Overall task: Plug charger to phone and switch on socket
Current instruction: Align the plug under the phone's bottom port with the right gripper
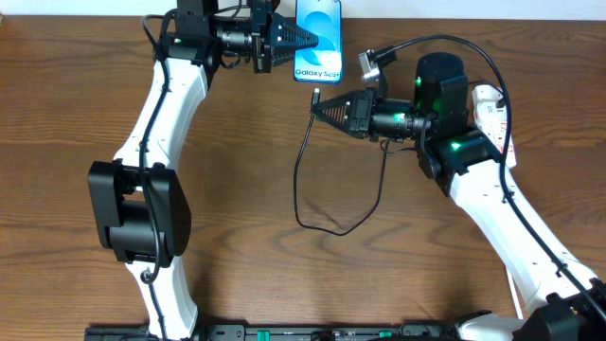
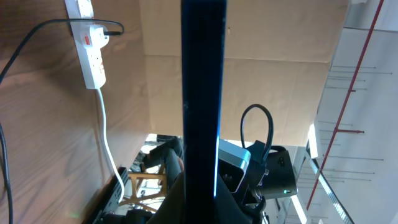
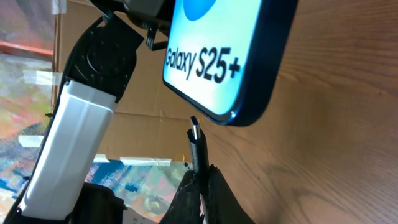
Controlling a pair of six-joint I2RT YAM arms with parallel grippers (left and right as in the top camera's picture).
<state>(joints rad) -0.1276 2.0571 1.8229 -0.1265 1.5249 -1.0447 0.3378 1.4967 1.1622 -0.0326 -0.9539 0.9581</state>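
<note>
Your left gripper [image 1: 305, 43] is clamping the phone [image 1: 327, 57] by its side at the far edge of the table [image 1: 237, 170], with the lit screen facing up. The charger [image 3: 198, 146] is reaching up to the phone's bottom edge, its tip hovering just short of the port and not yet seated. Your right gripper [image 1: 315, 107] is pinching that connector tight between closed fingers, and the black cable is looping down across the wood below it. Farther right, the socket [image 1: 492, 112] is lying partly hidden behind your right arm.
</note>
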